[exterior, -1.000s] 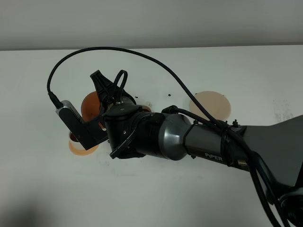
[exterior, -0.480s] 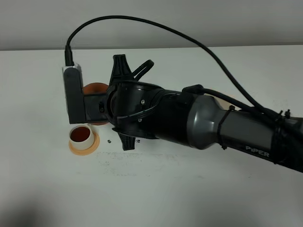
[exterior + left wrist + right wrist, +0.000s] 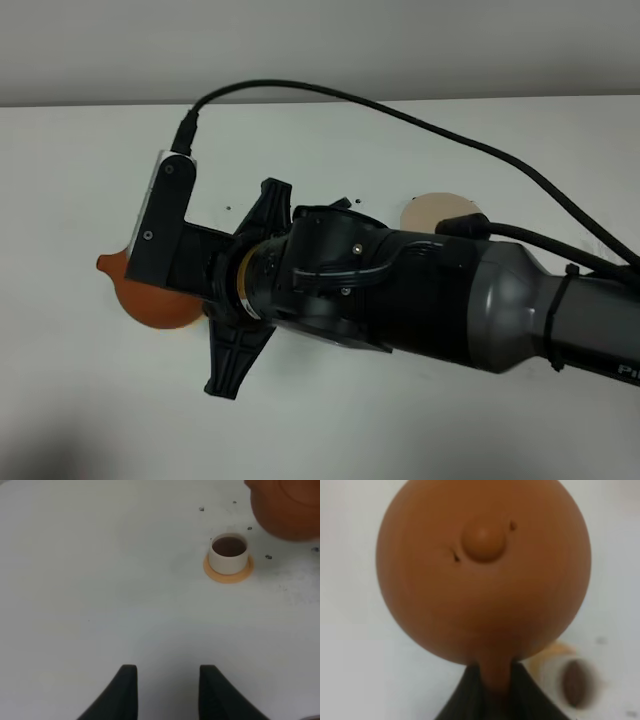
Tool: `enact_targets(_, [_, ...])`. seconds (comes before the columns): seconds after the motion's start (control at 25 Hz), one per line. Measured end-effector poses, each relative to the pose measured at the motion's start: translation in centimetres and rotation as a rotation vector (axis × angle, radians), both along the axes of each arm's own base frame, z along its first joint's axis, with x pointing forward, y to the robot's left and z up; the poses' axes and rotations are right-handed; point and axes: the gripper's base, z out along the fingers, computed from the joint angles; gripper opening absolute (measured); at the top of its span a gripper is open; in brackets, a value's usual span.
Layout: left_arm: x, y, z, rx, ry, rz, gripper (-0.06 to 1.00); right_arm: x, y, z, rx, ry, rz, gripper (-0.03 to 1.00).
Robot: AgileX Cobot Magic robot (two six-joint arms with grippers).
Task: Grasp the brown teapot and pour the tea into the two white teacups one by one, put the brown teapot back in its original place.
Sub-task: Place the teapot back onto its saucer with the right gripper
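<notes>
The left gripper [image 3: 167,692] is seen open and empty, hovering over the white table [image 3: 100,580], well apart from the teapot [image 3: 150,295]. A teacup [image 3: 228,554] filled with dark tea [image 3: 229,546] is set on its orange saucer [image 3: 228,573], just beside the teapot. The teapot is grasped by its handle in the right gripper [image 3: 495,687], lid on; the beige coaster [image 3: 440,212] lies far to its right.

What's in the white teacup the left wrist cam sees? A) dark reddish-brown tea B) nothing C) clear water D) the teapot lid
A: the white teacup on its orange saucer holds dark reddish-brown tea; the brown teapot hangs beside it with its lid on.
</notes>
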Motion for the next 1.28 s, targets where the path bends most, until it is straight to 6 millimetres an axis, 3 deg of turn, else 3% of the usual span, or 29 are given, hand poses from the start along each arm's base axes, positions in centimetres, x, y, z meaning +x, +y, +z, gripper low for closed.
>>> enact_targets(0.24, [0.0, 0.0, 0.0, 0.0, 0.0, 0.0, 0.31, -1.2, -0.1, -2.7, 0.104, 0.115, -0.011, 0.08])
enact_targets(0.56, [0.0, 0.0, 0.0, 0.0, 0.0, 0.0, 0.31, -0.3, 0.3, -7.4, 0.02, 0.205, -0.064, 0.08])
enact_targets(0.88, [0.0, 0.0, 0.0, 0.0, 0.0, 0.0, 0.31, 1.2, 1.1, -8.5, 0.011, 0.224, -0.107, 0.08])
enact_targets(1.16, [0.0, 0.0, 0.0, 0.0, 0.0, 0.0, 0.31, 1.4, 1.6, -10.9, -0.028, 0.266, -0.126, 0.08])
enact_targets(1.28, [0.0, 0.0, 0.0, 0.0, 0.0, 0.0, 0.31, 1.5, 1.6, -11.1, -0.028, 0.269, -0.131, 0.08])
